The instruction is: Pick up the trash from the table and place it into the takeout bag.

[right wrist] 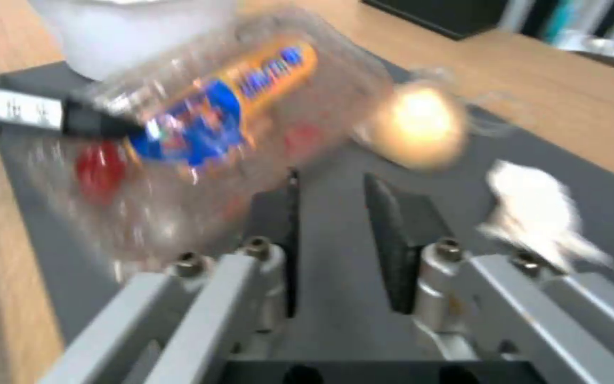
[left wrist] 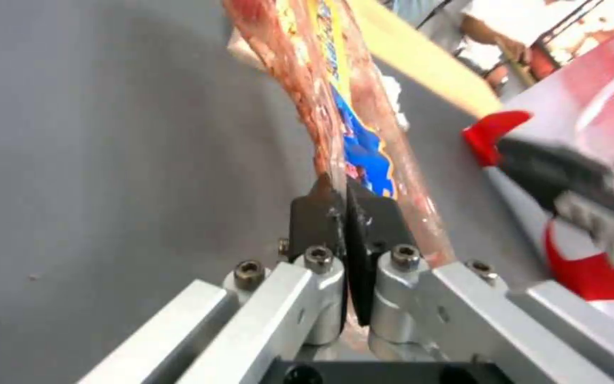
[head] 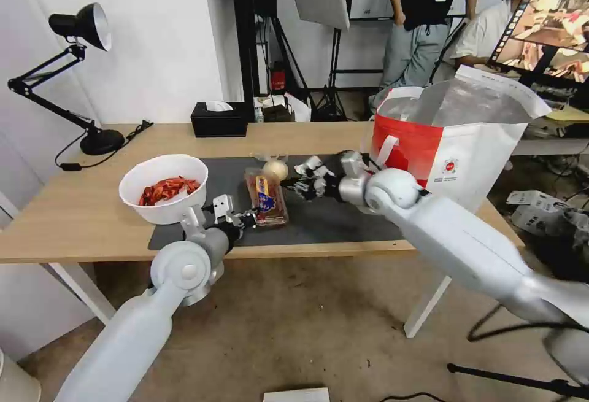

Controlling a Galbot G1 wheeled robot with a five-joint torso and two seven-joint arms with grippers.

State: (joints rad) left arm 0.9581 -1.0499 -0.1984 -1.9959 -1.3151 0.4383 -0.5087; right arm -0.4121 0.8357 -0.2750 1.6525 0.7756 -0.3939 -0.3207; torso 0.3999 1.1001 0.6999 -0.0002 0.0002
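The clear plastic clamshell tray [head: 265,196] with a blue-and-orange label is held up above the dark mat [head: 331,221] of the table [head: 73,218]. My left gripper [head: 244,218] is shut on its near edge, and in the left wrist view the fingertips [left wrist: 321,205] pinch the tray [left wrist: 336,106]. My right gripper [head: 297,186] hovers open just right of the tray, with nothing between its fingers [right wrist: 392,224]. Beyond it lie the bagged pale bun [head: 276,169] [right wrist: 421,122] and the crumpled white tissue [head: 308,165] [right wrist: 534,213]. The white bowl of red shells [head: 164,187] stands to the left. The takeout bag [head: 454,144] stands open at the right.
A black tissue box [head: 219,118] sits at the table's back edge and a black desk lamp [head: 92,83] at the back left. The bag stands close behind my right forearm. People, a monitor and stands are in the room behind.
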